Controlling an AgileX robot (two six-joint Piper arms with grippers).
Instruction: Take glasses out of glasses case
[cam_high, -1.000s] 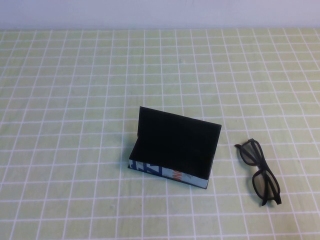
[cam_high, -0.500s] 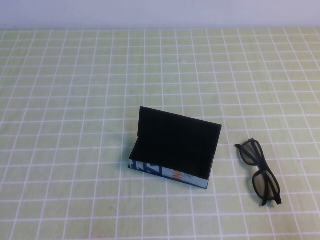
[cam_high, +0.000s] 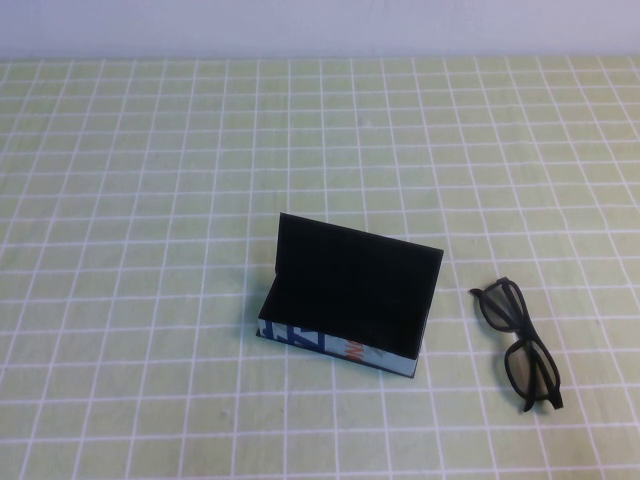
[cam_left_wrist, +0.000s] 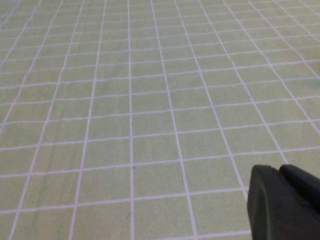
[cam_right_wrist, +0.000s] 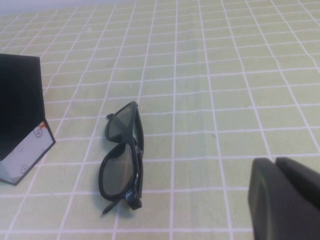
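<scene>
The high view shows the glasses (cam_high: 520, 345) already lying on the table just right of the open, apparently empty glasses case (cam_high: 345, 300), so the task looks done; my left gripper (cam_left_wrist: 282, 202) and right gripper (cam_right_wrist: 285, 197) hold nothing, open or closed I cannot tell.

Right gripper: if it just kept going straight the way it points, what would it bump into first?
Probably only the checked tablecloth. In its wrist view the right gripper looks over bare cloth; the glasses and open glasses case lie off to one side. The left gripper likewise faces bare cloth. Depth is unclear.
</scene>
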